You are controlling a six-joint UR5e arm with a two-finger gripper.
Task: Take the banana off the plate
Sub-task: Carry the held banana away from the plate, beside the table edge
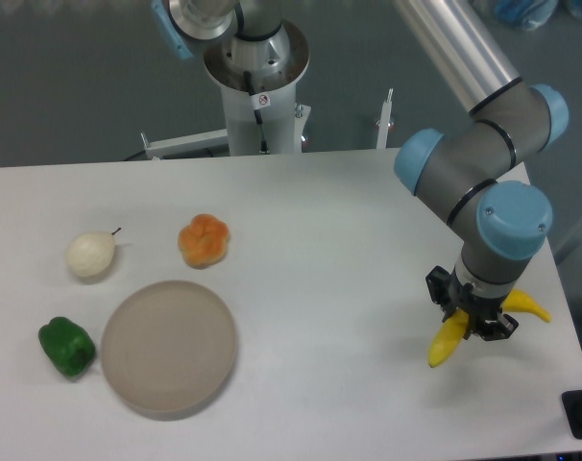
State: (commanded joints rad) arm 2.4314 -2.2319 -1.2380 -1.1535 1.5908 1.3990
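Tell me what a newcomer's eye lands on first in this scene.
First, the gripper at the table's right edge, its fingers closed around the middle of the yellow banana. Next, far to the left, the beige plate lies bare, ringed by a green pepper, a whitish pear and an orange fruit.

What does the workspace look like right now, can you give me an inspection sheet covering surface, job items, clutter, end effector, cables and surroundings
Surface: white table, no spills seen.
Job's things: banana at the right side, far from the plate, which holds nothing.
Clutter: whitish pear, orange lumpy fruit and green pepper lie around the plate, none touching it.
Grippers: end effector closed around the banana's middle; the banana is off the table.
Cables: black cable on the robot base.
Surroundings: grey floor, white frame behind the table.
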